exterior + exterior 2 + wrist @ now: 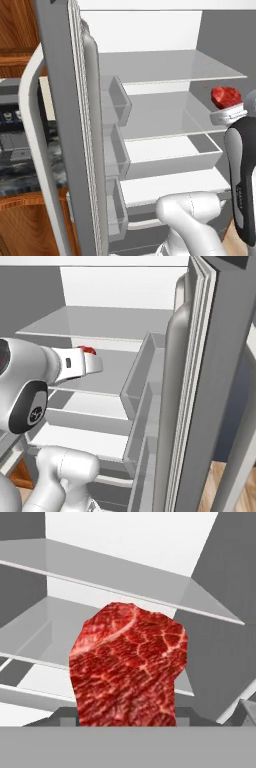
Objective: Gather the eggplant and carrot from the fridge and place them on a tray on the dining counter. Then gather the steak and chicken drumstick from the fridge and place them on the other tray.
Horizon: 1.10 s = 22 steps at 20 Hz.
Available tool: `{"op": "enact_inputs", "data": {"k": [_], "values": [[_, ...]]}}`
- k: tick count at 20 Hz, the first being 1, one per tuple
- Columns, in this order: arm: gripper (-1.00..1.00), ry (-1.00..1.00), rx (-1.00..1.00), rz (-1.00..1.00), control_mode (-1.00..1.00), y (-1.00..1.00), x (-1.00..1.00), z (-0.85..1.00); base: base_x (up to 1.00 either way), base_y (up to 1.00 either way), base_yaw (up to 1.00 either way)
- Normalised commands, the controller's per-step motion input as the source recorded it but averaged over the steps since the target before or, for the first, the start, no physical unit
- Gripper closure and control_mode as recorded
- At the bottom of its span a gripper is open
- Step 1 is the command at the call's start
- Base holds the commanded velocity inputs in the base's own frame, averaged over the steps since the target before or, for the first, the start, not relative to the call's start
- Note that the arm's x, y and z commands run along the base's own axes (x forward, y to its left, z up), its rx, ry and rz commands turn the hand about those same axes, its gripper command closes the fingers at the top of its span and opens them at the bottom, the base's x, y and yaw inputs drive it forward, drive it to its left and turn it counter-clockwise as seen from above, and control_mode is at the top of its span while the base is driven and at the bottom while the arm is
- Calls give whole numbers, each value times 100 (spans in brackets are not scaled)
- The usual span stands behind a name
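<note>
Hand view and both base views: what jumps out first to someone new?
The marbled red raw steak jumps out: in the hand view it stands upright right in front of the camera, with the glass fridge shelves behind it. In the left base view it is the one red spot at the end of the white arm, inside the open grey fridge. The fridge's door bins look bare.

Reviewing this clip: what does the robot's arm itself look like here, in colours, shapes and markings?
The arm is made of glossy white rounded links with dark grey-black joint covers; one dark cover carries a small white round logo. The hand is a white boxy block with a small dark slot.
</note>
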Motion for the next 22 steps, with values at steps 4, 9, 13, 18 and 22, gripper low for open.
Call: {"op": "enact_inputs", "data": {"k": [4,9,13,18,22], "values": [[100,0,0,0,100,0,0,0,-92,0,0],[100,0,0,0,100,0,0,0,-89,13,0],[100,0,0,0,100,0,0,0,-97,13,-8],[100,0,0,0,100,0,0,0,-100,1,-24],[100,0,0,0,100,0,0,0,-100,-2,-33]]}}
